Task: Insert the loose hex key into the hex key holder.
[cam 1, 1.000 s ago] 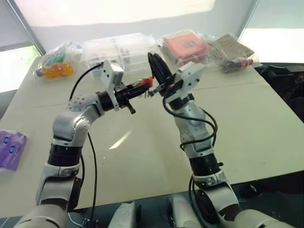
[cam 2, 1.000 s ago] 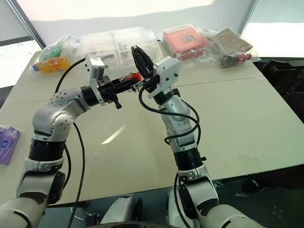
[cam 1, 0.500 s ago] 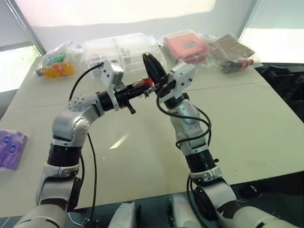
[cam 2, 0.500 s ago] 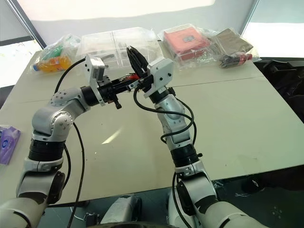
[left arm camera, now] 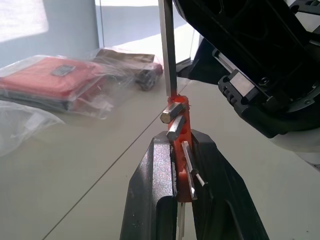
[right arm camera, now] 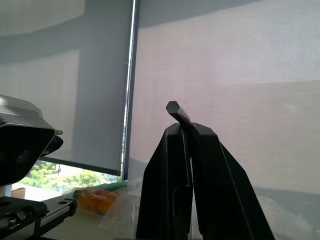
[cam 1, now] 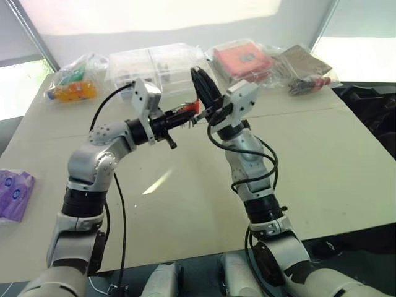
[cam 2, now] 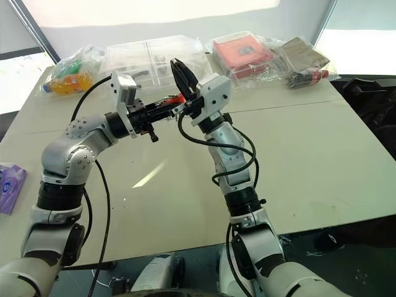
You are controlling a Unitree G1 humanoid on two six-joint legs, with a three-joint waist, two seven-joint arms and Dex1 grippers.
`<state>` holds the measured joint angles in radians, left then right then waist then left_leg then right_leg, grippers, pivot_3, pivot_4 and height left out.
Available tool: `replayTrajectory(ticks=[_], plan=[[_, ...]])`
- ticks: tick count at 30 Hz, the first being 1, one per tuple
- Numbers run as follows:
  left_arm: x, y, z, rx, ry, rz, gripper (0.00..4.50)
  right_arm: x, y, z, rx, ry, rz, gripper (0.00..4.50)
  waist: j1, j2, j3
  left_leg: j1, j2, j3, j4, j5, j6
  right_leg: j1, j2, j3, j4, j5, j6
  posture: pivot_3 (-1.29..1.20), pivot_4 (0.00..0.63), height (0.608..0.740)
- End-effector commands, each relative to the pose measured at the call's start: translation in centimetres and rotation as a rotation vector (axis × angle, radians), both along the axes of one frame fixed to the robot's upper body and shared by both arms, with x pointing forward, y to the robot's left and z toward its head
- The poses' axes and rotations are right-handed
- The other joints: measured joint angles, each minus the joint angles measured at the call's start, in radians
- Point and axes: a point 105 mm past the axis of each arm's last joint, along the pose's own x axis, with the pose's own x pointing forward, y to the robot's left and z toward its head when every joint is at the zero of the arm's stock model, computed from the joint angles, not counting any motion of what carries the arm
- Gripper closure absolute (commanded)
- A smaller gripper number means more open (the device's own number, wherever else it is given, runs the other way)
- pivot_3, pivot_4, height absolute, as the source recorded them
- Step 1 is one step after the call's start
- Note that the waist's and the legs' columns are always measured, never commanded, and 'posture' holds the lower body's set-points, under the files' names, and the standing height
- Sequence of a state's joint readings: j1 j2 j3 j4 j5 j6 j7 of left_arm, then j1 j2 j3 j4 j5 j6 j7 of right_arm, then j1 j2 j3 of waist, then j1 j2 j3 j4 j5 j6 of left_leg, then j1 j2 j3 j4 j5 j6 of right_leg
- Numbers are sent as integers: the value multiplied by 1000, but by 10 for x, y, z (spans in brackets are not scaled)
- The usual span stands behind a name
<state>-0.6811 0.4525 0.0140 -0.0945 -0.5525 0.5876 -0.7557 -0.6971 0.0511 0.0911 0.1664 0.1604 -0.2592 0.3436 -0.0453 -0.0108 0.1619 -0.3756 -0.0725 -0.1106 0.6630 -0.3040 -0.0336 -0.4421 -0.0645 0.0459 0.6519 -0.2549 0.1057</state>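
Behind the pale counter (cam 1: pixel 322 154) hang white blinds. Above it, the left hand (left arm camera: pixel 182 165) clamps the orange hex key holder (left arm camera: pixel 181 120) level, sockets free. The right hand (right arm camera: pixel 185 131), closed on the loose hex key (left arm camera: pixel 167 47), stands its long leg on the holder's end, probably to press it in.

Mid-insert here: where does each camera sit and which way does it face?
Left and right eye views: on the head, looking down over the table; both arms show, left hand meeting right hand.
Left wrist view: along its own fingers, shut on the hex key holder, a thin metal rod at its top.
Right wrist view: along its fingers, toward a window blind, pinching the loose hex key.
Shared: the red case shows from head and left wrist.
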Motion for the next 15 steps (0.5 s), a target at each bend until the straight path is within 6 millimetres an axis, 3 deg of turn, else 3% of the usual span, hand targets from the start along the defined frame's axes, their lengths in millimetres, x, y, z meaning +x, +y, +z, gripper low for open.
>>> replayTrajectory(ticks=[1,15], plan=[[-5,2,16,-12,-64,1,4500,-5,2,15,12,-55,7,4482,0,0,0,0,0,0,0,0,0,0,0,0,0,0,0,0,150,740],[-4,1,15,-10,-61,2,4500,-9,9,19,7,-71,29,4482,0,0,0,0,0,0,0,0,0,0,0,0,0,0,0,0,150,740]])
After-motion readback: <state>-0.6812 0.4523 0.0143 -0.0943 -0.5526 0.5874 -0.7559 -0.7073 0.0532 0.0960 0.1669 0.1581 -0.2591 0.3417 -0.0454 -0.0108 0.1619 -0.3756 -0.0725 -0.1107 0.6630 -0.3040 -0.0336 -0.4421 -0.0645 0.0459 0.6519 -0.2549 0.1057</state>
